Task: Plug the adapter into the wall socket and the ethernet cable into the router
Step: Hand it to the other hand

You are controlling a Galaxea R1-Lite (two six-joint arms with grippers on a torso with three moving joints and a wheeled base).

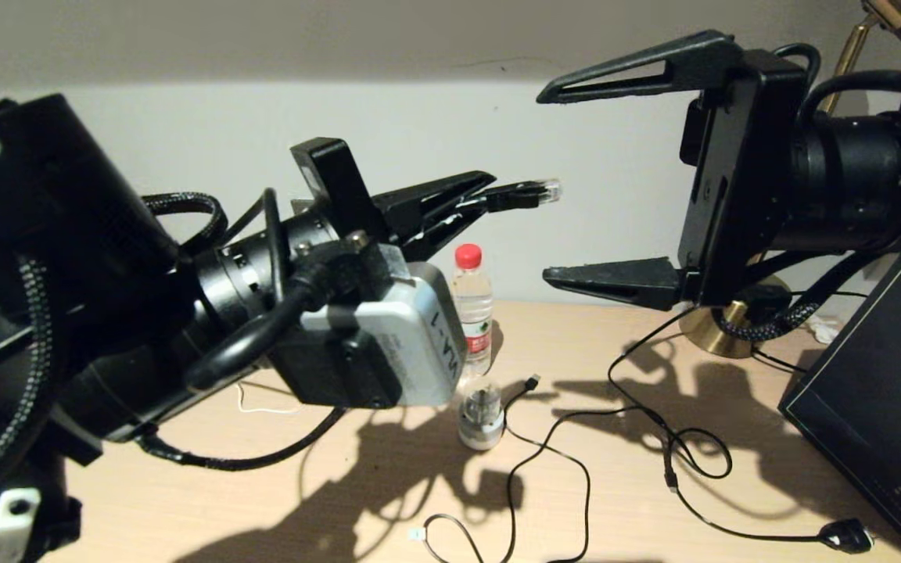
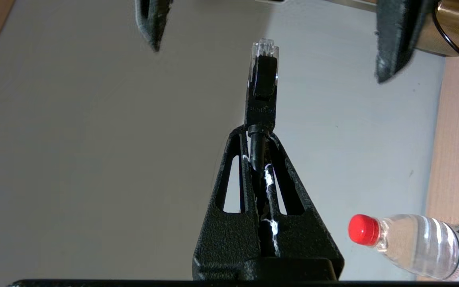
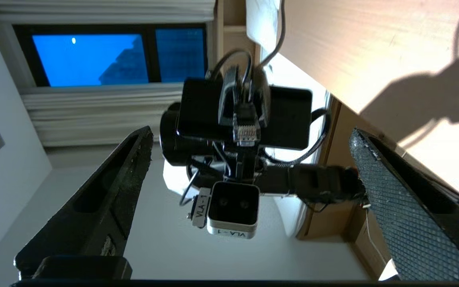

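left gripper [image 1: 475, 202] is clamped on the thin black ethernet cable [image 1: 525, 193], clear tip raised before a pale wall [image 1: 263, 133]. right gripper [image 1: 548, 184] faces it, spread wide, above the light wooden desk [image 1: 615, 500].

Both arms are matte black, with round jointed barrels and braided black cables looping along them. The left gripper [image 1: 450, 205] has tapered black fingers [image 2: 229, 187] with slotted cut-outs, smeared with white marks. Its wrist carries a grey-and-white camera box [image 1: 411, 336] (labelled VLA-1). The right gripper [image 1: 599, 184] has long textured black fingers [image 3: 408, 215] on a flat black plate.
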